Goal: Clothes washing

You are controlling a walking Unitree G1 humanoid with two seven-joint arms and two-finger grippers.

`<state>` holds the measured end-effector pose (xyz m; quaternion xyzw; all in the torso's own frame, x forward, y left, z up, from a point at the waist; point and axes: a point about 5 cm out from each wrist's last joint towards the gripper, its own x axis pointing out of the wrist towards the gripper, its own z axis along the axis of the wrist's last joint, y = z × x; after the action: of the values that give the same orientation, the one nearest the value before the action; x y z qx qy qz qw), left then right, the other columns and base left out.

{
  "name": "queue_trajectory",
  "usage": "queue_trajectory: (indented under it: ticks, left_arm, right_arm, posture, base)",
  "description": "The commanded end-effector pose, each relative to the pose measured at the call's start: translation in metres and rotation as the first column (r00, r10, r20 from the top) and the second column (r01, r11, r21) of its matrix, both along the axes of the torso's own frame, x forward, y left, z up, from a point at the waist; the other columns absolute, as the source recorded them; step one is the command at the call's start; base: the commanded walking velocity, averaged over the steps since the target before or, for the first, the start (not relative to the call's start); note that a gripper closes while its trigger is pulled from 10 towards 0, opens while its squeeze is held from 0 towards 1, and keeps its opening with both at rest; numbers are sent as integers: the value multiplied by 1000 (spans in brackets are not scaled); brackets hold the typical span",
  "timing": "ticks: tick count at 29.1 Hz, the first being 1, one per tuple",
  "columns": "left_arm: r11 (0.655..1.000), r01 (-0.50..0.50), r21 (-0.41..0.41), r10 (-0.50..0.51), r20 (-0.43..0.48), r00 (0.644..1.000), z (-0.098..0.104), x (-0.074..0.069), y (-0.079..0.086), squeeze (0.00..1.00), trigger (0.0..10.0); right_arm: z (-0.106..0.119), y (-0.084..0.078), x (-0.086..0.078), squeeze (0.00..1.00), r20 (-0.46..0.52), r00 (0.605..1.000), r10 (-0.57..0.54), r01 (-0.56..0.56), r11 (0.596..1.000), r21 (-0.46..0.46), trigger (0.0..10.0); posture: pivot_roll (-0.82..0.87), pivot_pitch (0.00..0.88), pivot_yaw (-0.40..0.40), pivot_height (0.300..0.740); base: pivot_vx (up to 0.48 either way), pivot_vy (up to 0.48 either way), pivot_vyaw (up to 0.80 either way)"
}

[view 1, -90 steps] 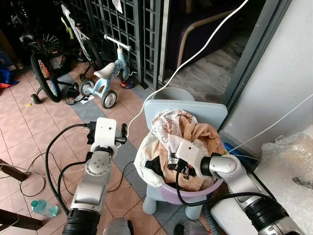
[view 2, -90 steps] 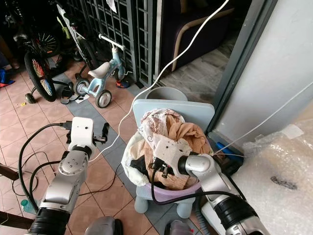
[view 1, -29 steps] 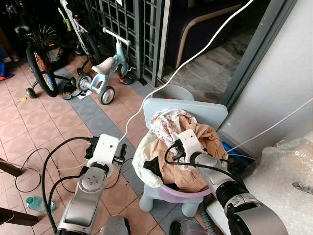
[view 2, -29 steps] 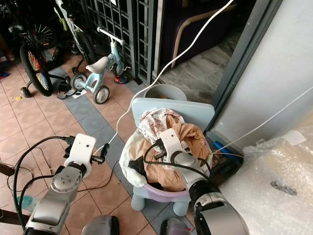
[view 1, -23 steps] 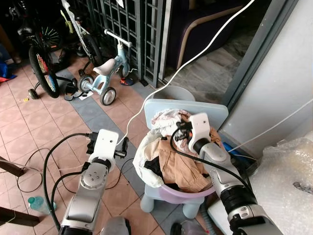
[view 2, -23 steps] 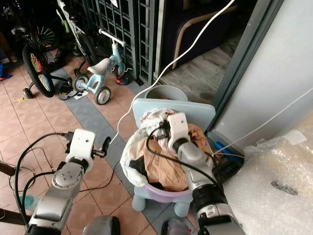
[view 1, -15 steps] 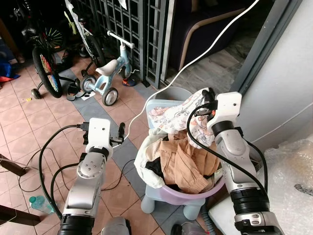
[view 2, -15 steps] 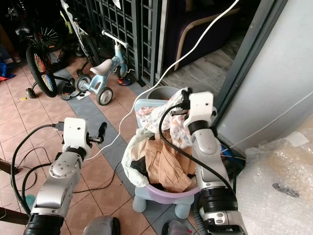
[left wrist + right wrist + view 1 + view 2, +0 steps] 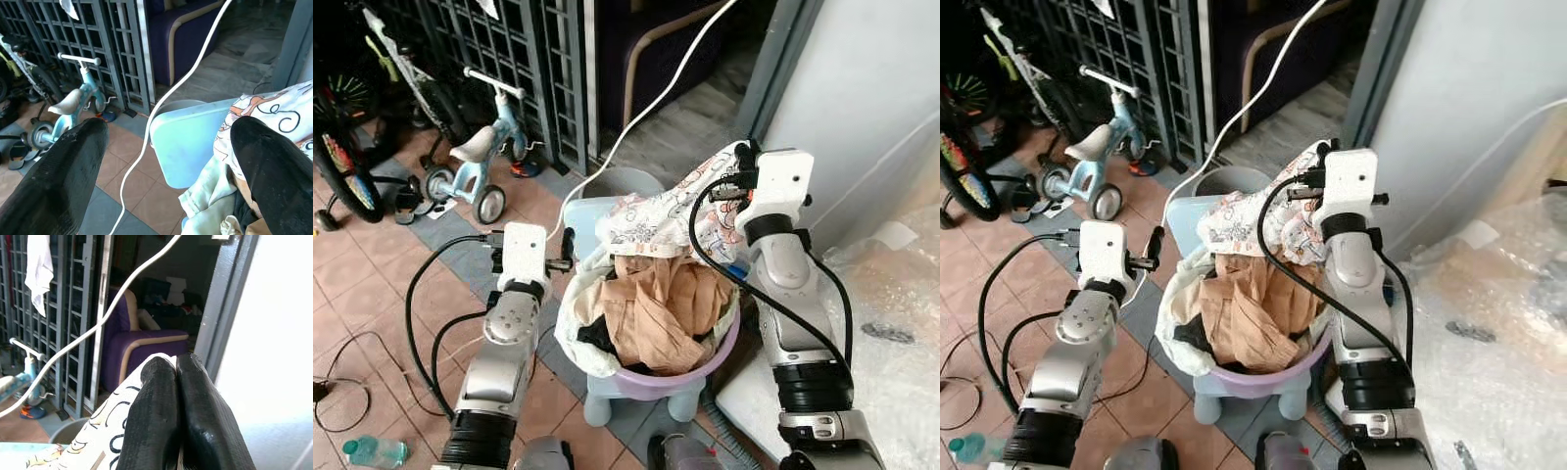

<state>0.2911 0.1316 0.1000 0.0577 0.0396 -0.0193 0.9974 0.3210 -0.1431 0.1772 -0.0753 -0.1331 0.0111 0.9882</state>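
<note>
The right gripper [image 9: 176, 382] pinches a patterned cloth [image 9: 656, 220], held up above the basin [image 9: 700, 377] of clothes on a stool [image 9: 582, 211]. The left gripper [image 9: 161, 161] hovers open beside it.

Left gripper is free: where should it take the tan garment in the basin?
Probably the raised fold at the top of the tan garment, coming from above on the left gripper side. It lies uppermost in the purple basin, clear of the patterned cloth pinched by the right gripper.
</note>
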Motion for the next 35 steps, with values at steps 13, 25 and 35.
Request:
queue_trajectory:
  ticks: [13,25,35]
  left_arm:
    - [1000,0,15,0,-8,1000,-5,1,-1,0,10000]
    - [1000,0,4,0,-15,1000,-10,0,-4,0,10000]
    - [1000,0,3,0,-8,1000,-7,4,-3,0,10000]
  right_arm:
    - [-3,4,-3,0,-7,1000,20,-20,999,-25,10000]
    - [-1,4,0,0,-8,999,32,-32,999,-35,10000]
    - [-1,14,0,0,-10,999,53,-53,998,-30,10000]
  posture:
    - [16,0,-11,740]
    - [8,0,-23,740]
    - [8,0,-14,740]
  base:
    - [-74,0,-178]
    - [-291,0,0]
    - [-219,0,0]
